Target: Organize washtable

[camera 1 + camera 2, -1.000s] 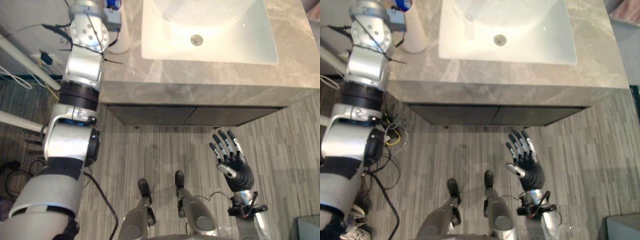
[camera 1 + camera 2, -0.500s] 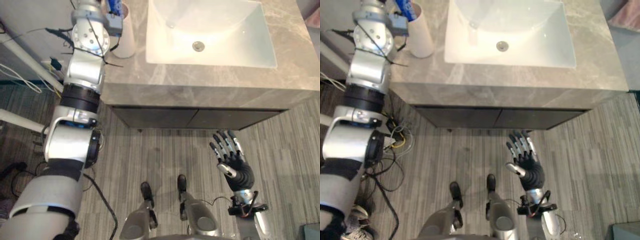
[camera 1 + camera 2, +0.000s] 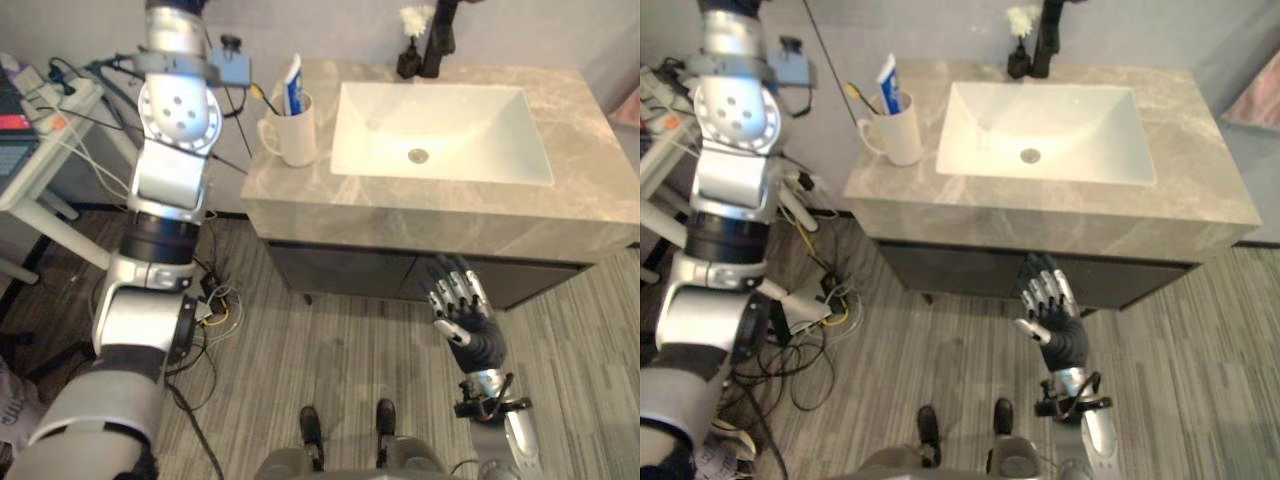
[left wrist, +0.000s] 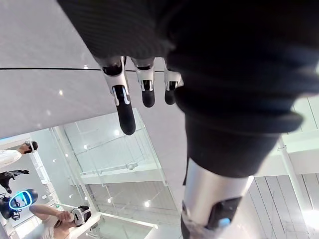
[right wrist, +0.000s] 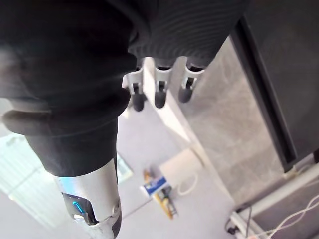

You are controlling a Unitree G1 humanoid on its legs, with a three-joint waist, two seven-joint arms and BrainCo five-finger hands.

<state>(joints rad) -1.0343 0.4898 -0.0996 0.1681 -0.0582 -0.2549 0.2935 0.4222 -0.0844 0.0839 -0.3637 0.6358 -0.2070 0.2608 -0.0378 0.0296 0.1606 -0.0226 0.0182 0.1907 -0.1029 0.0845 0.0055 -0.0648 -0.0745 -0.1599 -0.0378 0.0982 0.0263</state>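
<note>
Mug point(image 3: 290, 132) with toothpaste tube point(image 3: 294, 84) seen upper left on washtable point(image 3: 560, 215), beside sink point(image 3: 440, 140). Right hand point(image 3: 462, 318) held lower centre-right, before cabinet front point(image 3: 340, 272); fingers straight, nothing grasped. Left hand point(image 4: 123, 99): fingers relaxed, empty. Risks judged: counter edge struck if right hand raised straight up; mug toppled if left hand lowered carelessly.

A grey, wood-look plank floor point(image 3: 300, 360) runs across the room. Near the wall, thin tangled wires point(image 3: 830, 295) lie on it around a white plug block point(image 3: 805, 309). Further left stands a white side table point(image 3: 55, 135) with cables across its top. A pink cloth point(image 3: 1258, 100) shows at the right edge. The left wrist view catches a person wearing a headset point(image 4: 47, 226) and a second person in white point(image 4: 10, 154).
</note>
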